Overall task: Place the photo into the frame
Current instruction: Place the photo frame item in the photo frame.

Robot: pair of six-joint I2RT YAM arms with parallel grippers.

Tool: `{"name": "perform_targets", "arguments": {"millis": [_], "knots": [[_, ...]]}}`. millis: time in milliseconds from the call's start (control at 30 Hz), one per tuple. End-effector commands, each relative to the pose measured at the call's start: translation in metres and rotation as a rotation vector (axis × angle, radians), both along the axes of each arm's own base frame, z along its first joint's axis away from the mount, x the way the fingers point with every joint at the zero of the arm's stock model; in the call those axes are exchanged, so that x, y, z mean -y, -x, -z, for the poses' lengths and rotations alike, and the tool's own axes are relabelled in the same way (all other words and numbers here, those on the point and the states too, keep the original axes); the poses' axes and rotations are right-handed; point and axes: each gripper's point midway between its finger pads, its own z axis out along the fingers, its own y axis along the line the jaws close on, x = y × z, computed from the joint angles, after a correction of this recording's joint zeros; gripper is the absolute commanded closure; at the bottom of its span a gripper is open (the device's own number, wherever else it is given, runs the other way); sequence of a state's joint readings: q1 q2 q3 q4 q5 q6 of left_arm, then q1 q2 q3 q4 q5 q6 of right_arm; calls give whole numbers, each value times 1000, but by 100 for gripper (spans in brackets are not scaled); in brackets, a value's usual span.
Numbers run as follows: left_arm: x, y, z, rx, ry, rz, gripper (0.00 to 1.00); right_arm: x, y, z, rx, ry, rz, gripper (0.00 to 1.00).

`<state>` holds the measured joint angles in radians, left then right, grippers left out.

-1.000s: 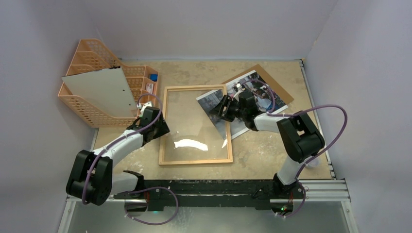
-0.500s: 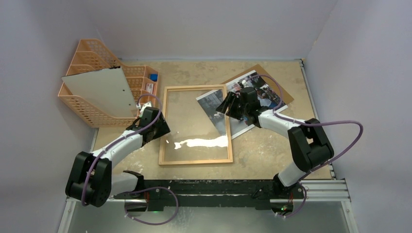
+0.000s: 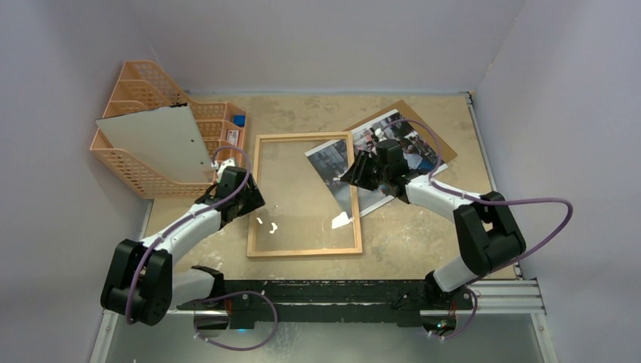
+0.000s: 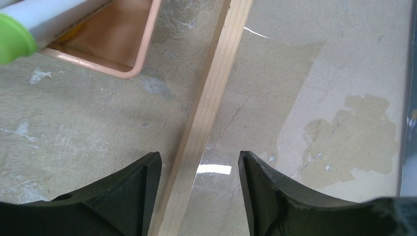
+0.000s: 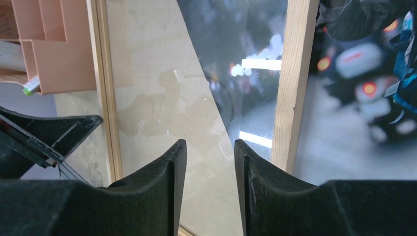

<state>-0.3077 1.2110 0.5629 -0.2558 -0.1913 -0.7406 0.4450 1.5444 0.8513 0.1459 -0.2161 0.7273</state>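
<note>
The light-wood frame (image 3: 261, 197) with its clear pane lies flat mid-table. The street photo (image 3: 393, 140) lies face up at its right. The photo's left corner reaches under the frame's right rail and shows through the pane. My left gripper (image 3: 249, 198) is open, and its fingers straddle the frame's left rail (image 4: 216, 83) without closing on it; the gripper (image 4: 199, 162) holds nothing. My right gripper (image 3: 354, 172) is open and empty. It hovers (image 5: 210, 147) over the pane just left of the right rail (image 5: 292, 83), with the photo (image 5: 354, 108) beyond it.
An orange mesh organizer (image 3: 132, 91) stands at the back left with a pale grey sheet (image 3: 162, 144) leaning on it. Its corner (image 4: 113, 44) and a green-capped marker (image 4: 14, 29) show in the left wrist view. A brown hardboard panel (image 3: 435, 140) lies under the photo.
My right arm's elbow has swung out to the right, and its gripper has shifted slightly right over the frame's right rail. The photo, the frame and the left gripper have stayed put.
</note>
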Motion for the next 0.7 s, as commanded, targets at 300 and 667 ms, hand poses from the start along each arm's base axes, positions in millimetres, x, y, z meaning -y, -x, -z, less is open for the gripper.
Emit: {"name": "perform_targets", "arguments": {"millis": [300, 667], "knots": [[-9, -5, -14, 53, -21, -40, 42, -8, 13, 32, -71, 31, -86, 56], [-27, -6, -61, 136, -83, -91, 41, 20, -13, -48, 121, 67, 99, 55]]}}
